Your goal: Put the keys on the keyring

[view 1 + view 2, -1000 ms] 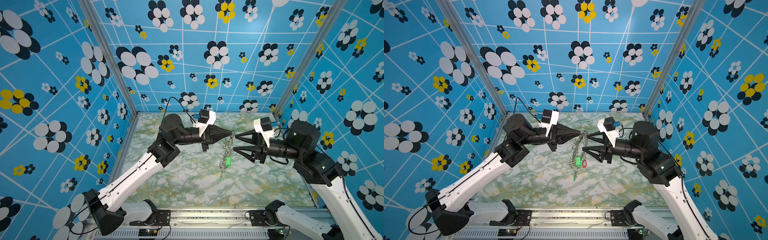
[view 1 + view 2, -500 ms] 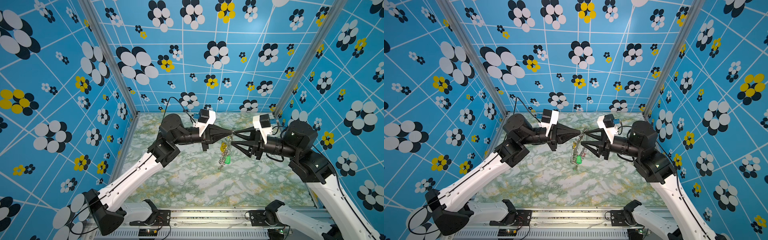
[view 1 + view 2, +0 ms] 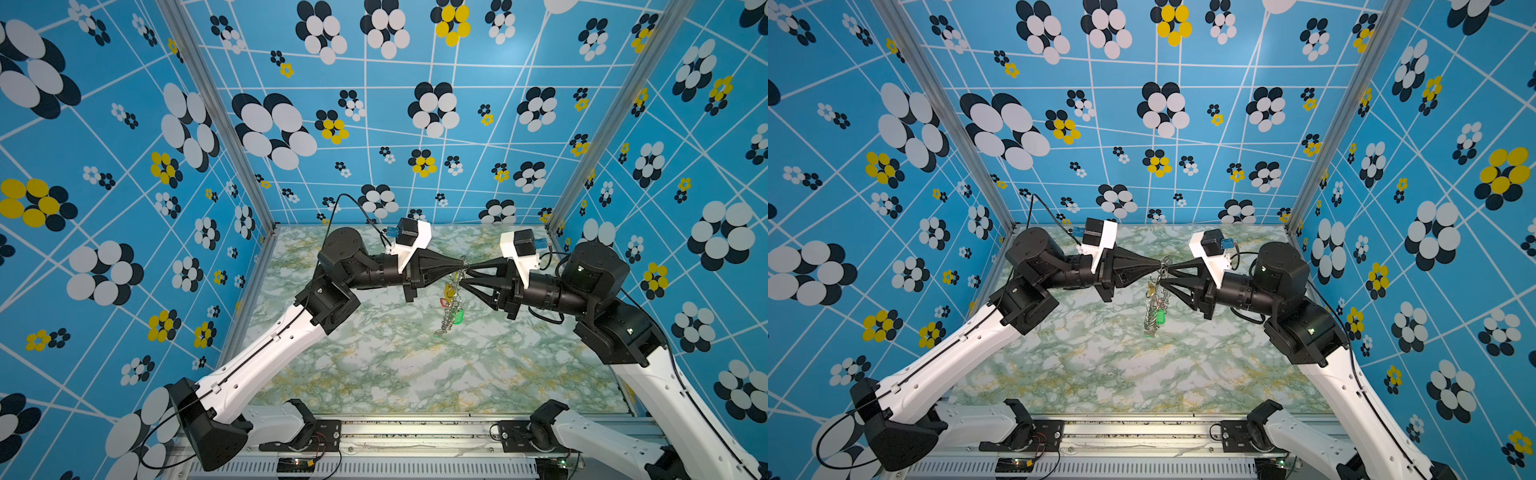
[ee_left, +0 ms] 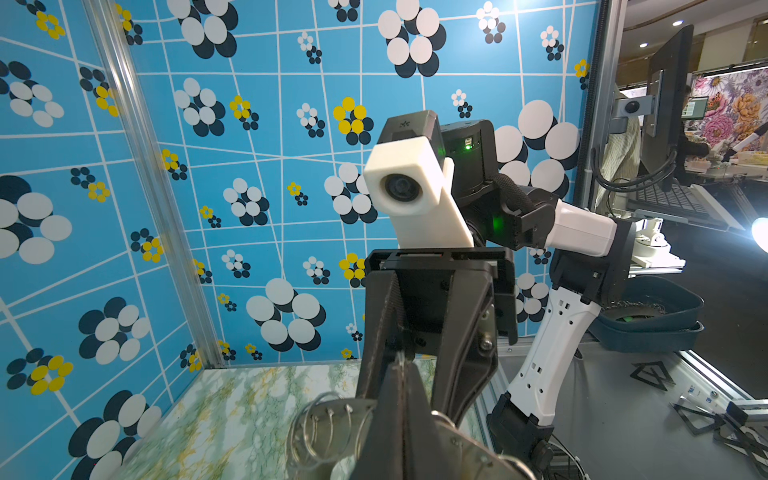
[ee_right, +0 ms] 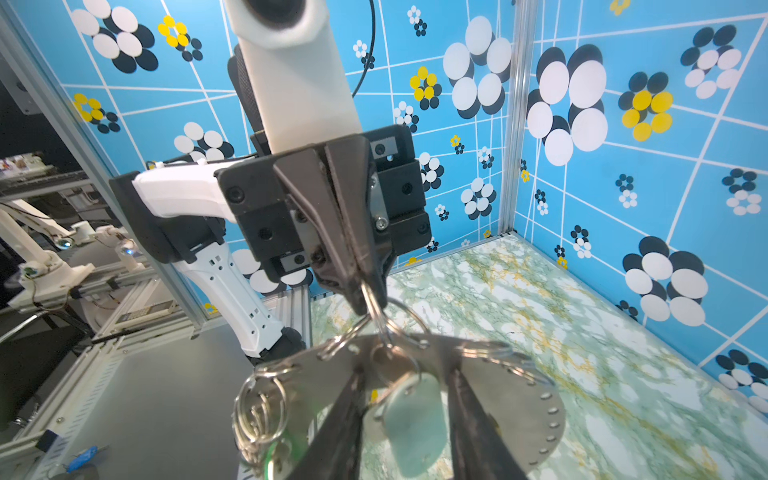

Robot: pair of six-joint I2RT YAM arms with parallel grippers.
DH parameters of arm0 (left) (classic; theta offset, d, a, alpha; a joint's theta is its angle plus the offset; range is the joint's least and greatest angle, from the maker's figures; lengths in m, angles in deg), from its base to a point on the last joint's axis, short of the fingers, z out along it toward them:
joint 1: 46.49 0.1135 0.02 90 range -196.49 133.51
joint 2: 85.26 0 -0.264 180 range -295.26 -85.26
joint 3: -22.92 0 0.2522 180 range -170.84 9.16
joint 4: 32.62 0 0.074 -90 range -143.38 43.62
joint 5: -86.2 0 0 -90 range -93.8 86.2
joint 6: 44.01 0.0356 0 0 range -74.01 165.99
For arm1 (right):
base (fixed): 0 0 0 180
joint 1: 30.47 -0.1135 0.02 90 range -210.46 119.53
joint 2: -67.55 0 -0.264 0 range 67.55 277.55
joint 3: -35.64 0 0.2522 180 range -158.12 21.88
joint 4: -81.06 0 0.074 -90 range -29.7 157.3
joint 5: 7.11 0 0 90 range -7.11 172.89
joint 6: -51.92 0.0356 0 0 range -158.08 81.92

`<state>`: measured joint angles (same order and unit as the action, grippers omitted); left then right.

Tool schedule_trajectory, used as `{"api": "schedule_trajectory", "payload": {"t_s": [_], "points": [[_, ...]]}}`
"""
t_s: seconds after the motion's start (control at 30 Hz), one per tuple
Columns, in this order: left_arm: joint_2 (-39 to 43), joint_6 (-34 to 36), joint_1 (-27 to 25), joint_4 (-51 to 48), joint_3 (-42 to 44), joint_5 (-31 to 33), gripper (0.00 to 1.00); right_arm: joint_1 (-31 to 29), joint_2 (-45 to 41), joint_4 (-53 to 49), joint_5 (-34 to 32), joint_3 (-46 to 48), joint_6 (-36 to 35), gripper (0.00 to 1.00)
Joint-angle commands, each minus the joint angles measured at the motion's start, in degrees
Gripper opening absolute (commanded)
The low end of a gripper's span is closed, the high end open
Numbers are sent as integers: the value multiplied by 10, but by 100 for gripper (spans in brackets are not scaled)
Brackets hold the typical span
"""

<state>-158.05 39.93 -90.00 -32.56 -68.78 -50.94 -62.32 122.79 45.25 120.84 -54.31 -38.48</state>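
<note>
The keyring (image 3: 451, 313) (image 3: 1152, 309) hangs edge-on above the marble floor, a grey disc (image 5: 519, 395) (image 4: 353, 415) fringed with wire loops. My left gripper (image 3: 462, 262) (image 3: 1160, 262) (image 4: 401, 374) is shut on one loop (image 5: 374, 309) at its top. Keys dangle from it with green (image 3: 458, 318) (image 3: 1160, 318), red (image 3: 444, 300) and yellow (image 3: 449, 289) tags. My right gripper (image 3: 464, 276) (image 3: 1163, 273) (image 5: 407, 376) faces the left one tip to tip. Its jaws stand apart on either side of a key with a pale mint tag (image 5: 415, 428).
Blue flowered walls (image 3: 374, 124) close in the back and both sides of the marble floor (image 3: 395, 365). An aluminium rail (image 3: 395, 432) runs along the front edge. Outside the cell, a dark bin (image 4: 648, 324) sits behind the right arm.
My right gripper has moved left up to the keyring and its jaws have narrowed. The left gripper has stayed put, still holding the ring, which has swung slightly.
</note>
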Motion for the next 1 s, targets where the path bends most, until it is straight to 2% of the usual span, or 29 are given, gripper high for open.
{"api": "schedule_trajectory", "payload": {"t_s": [0.0,0.53,0.67,0.97], "points": [[7,-10,-6,46,-6,-2,0,-8,2,5,-10,7,-5,31],[14,-3,-6,34,-5,1,0,-9,-11,-21,-33,3,-26,11],[17,3,-6,28,-3,6,0,-8,-15,-24,-32,2,-28,0],[17,18,-2,3,5,18,0,-9,-23,-56,-27,-17,-41,0]]}}
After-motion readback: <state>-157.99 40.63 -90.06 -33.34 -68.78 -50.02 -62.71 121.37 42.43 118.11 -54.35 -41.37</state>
